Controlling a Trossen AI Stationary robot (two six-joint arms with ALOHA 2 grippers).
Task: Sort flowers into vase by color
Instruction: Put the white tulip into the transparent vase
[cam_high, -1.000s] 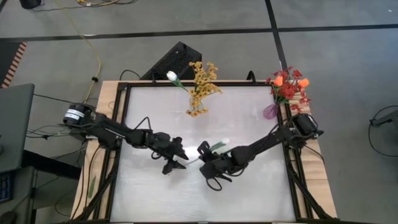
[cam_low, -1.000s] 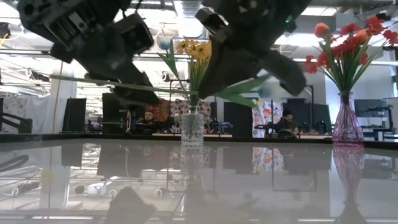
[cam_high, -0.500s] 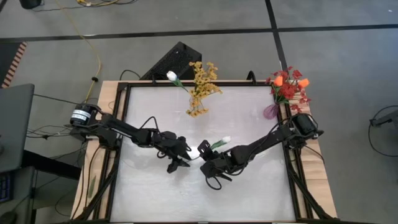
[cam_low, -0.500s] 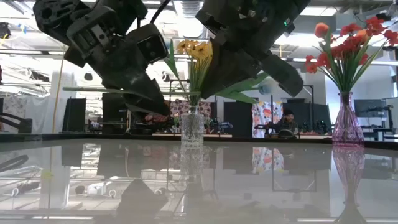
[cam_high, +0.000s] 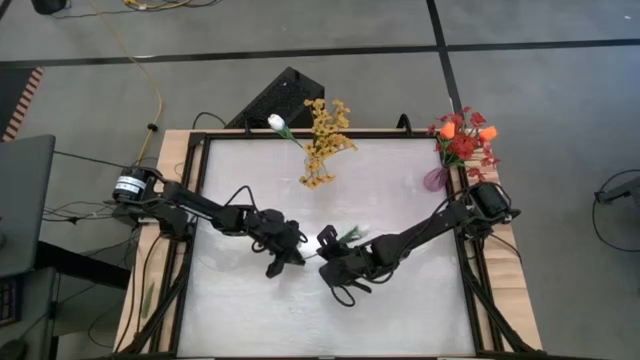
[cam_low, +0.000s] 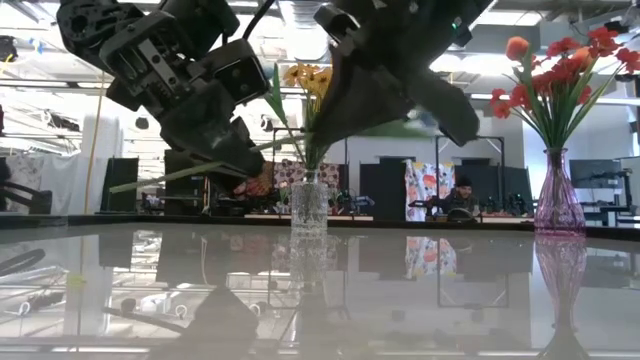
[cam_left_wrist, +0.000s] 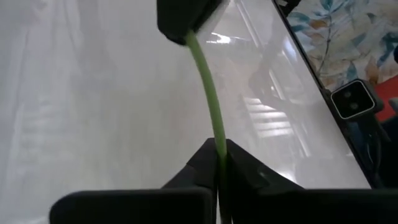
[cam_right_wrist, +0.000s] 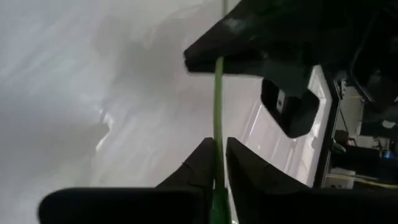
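Note:
A white tulip with its bud (cam_high: 361, 229) on a long green stem (cam_left_wrist: 208, 93) hangs above the table's middle. My left gripper (cam_high: 298, 250) is shut on the stem (cam_low: 180, 175). My right gripper (cam_high: 325, 246) stands just beside it toward the bud, its fingers slightly apart around the same stem (cam_right_wrist: 217, 106). A clear vase (cam_low: 309, 205) at the far middle holds yellow sprays and a white tulip. A purple vase (cam_low: 559, 205) at the far right holds red and orange flowers. My left gripper pinches the bare stem (cam_left_wrist: 217, 144) between its two fingers, some way from the cut end. The fingers slant down from the table's left and lie across the stem. The flower is lifted clear of the table, and its cut end (cam_low: 115, 187) tips downward. My right gripper has the stem (cam_right_wrist: 217, 149) between its parted fingers, lying along one finger's inner side. I cannot tell whether the other finger touches it.
The two grippers stand nearly tip to tip over the table's middle. Both vases (cam_high: 320, 165) (cam_high: 435, 180) stand along the far edge. A dark box (cam_high: 280, 100) lies beyond the far edge, and cables run along the left side.
My left gripper has shut on the stem beside my right gripper. The stem, level before, now slants, with its cut end toward the table's left tipped down.

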